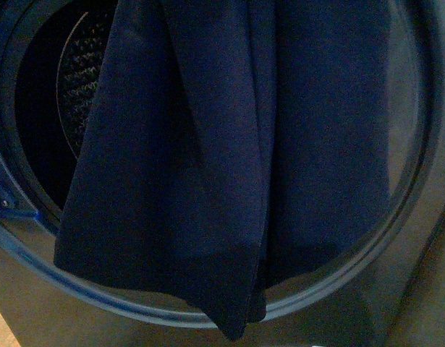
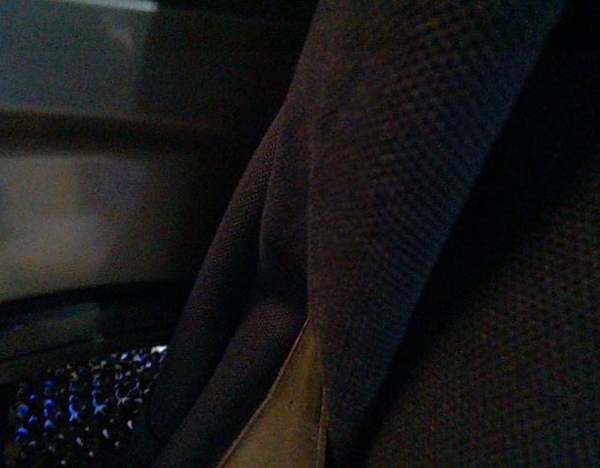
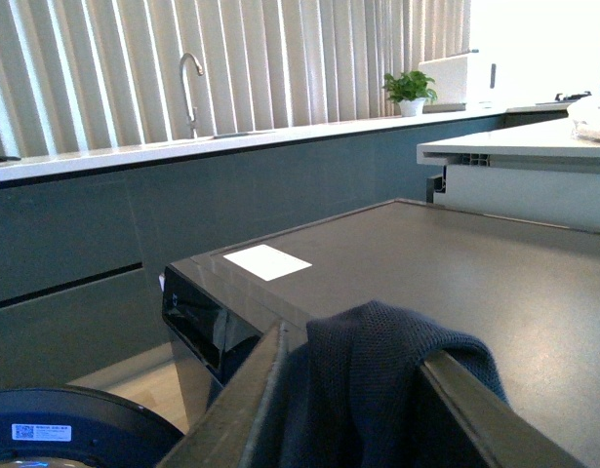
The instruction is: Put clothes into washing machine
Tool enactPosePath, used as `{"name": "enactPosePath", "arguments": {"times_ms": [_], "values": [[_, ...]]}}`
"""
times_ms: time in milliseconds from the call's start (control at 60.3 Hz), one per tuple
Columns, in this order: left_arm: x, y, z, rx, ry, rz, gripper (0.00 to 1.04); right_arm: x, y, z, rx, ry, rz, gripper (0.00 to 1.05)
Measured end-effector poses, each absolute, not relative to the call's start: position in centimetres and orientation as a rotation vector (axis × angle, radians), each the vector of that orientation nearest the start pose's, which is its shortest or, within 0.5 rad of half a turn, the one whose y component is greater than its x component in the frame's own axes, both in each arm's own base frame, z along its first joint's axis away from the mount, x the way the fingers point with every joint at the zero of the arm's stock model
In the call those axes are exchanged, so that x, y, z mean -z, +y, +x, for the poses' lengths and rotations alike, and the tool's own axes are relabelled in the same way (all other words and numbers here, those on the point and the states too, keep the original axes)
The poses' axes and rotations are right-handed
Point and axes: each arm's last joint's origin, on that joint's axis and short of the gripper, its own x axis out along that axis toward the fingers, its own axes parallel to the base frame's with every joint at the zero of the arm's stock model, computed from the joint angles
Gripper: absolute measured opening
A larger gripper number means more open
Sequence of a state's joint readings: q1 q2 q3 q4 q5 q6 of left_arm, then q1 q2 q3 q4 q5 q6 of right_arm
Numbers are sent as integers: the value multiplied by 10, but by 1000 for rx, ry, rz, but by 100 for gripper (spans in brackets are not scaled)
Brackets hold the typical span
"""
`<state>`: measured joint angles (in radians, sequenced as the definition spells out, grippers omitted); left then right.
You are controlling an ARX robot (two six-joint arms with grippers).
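Front view: the clothes [image 1: 229,166] hang across the centre and right of the frame, over the washing machine [image 1: 34,289] porthole, its drum [image 1: 81,79] exposed at upper left; my right gripper [image 3: 353,356] pinches a bunch of them, while fabric hides my left gripper, so I cannot tell its opening.

The clothes [image 1: 229,159] hang before the washing machine [image 1: 77,318] mouth, perhaps partly inside it.
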<state>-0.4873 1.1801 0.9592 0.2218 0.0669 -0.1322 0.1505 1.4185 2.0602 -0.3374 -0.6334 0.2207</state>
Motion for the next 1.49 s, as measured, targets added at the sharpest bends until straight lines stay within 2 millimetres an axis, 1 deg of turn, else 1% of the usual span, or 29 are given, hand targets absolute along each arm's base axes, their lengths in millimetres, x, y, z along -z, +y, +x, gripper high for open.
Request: {"name": "enactPosePath", "arguments": {"times_ms": [17,66,249,332,398,481,780,913,1012,1062,1079,1095,1162,1211,1228,1278,1294,1377,1460,1494], "values": [[-352,-127,236,555,38,-128,7,-586,51,222,-807,-216,133,43],[-347,-124,239,543,51,-126,7,-586,51,222,-807,-216,133,53],[-343,-118,245,521,64,-124,7,-586,51,222,-807,-216,133,78],[-341,-117,248,512,74,-122,7,-587,51,222,-807,-220,132,92],[-337,-116,252,503,87,-120,7,-588,51,221,-807,-221,133,99],[-334,-114,256,494,99,-119,7,-588,51,221,-807,-221,132,97],[-330,-112,259,492,105,-118,7,-588,51,221,-807,-222,132,97],[-321,-108,263,469,110,-119,7,-588,51,221,-807,-222,132,97],[-308,-106,269,449,129,-120,7,-588,51,221,-805,-222,132,97],[-301,-105,272,444,145,-121,7,-587,53,219,-719,-228,142,97],[-297,-105,273,443,152,-122,7,-585,54,217,-635,-235,153,97],[-295,-105,274,443,155,-122,7,-585,54,217,-618,-236,153,97],[-281,-105,280,435,180,-127,7,-572,51,210,-408,-245,183,97],[-272,-106,284,429,202,-133,7,-559,46,201,-297,-229,203,97],[-270,-106,285,429,204,-133,7,-557,46,200,-289,-227,204,97],[-262,-106,289,422,219,-136,7,-543,39,192,-224,-209,218,97],[-261,-106,290,421,220,-136,7,-541,39,191,-218,-207,220,97],[-251,-108,297,411,233,-142,7,-519,29,184,-147,-187,228,97],[-244,-109,302,406,239,-145,7,-501,23,184,-106,-162,227,97],[-241,-110,304,404,244,-149,7,-491,21,184,-91,-142,235,97]]}}
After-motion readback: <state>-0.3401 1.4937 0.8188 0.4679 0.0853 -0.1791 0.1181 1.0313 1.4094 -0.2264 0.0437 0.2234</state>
